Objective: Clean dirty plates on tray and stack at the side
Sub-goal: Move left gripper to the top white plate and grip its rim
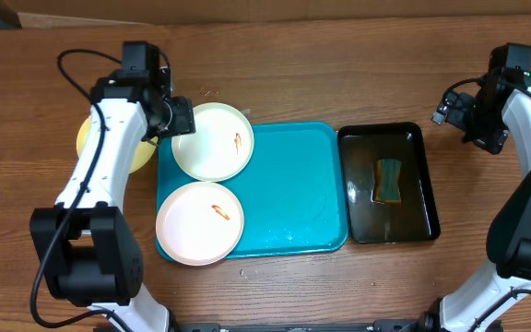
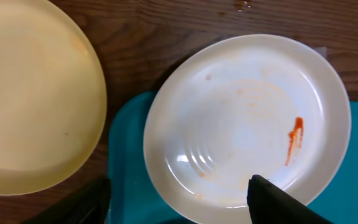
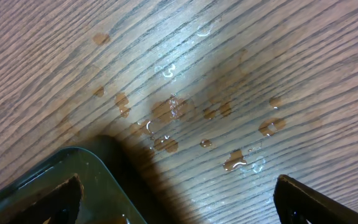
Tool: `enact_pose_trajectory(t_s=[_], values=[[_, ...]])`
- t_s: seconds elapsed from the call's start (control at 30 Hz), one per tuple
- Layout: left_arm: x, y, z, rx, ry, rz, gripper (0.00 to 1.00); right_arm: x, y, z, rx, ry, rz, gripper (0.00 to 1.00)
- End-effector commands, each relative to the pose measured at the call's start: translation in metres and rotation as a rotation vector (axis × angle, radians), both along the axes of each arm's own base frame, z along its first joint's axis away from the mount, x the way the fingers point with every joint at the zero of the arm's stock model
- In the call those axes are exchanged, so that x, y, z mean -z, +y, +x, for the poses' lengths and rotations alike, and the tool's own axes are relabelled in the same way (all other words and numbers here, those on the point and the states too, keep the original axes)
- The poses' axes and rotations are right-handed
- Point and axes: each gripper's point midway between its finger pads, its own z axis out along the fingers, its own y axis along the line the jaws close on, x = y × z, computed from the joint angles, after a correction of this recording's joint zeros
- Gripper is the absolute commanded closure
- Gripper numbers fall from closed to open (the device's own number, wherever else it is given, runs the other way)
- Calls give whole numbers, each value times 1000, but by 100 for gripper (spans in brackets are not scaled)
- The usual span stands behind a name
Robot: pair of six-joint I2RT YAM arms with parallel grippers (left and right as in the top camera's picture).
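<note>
The left gripper [image 1: 179,119] hangs, fingers spread, over the white plate [image 1: 212,140] at upper left of the tray [image 1: 293,184], apparently lining up a grab. The yellow-rimmed plate [image 2: 30,93] sits off-tray, far left, likely starting the stack. The right gripper [image 1: 454,111], also spread, hovers upper right, out of the way.
</note>
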Motion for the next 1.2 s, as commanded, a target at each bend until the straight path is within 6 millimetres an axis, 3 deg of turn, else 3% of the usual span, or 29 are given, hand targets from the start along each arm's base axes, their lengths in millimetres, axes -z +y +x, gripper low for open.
enact_pose_trajectory(t_s=[0.0, 0.4, 0.63, 0.87, 1.17], values=[[-9, 17, 0, -3, -19, 101, 29, -10, -2, 6, 4, -31, -1, 0], [43, 20, -12, 12, 113, 92, 32, -10, -2, 6, 4, -31, -1, 0], [75, 6, -13, 82, 178, 33, 36, -10, -2, 6, 4, -31, -1, 0], [81, 3, -11, 92, 184, 4, 47, -10, -2, 6, 4, -31, -1, 0], [83, -4, -12, 97, 180, -30, 45, -10, -2, 6, 4, -31, -1, 0]])
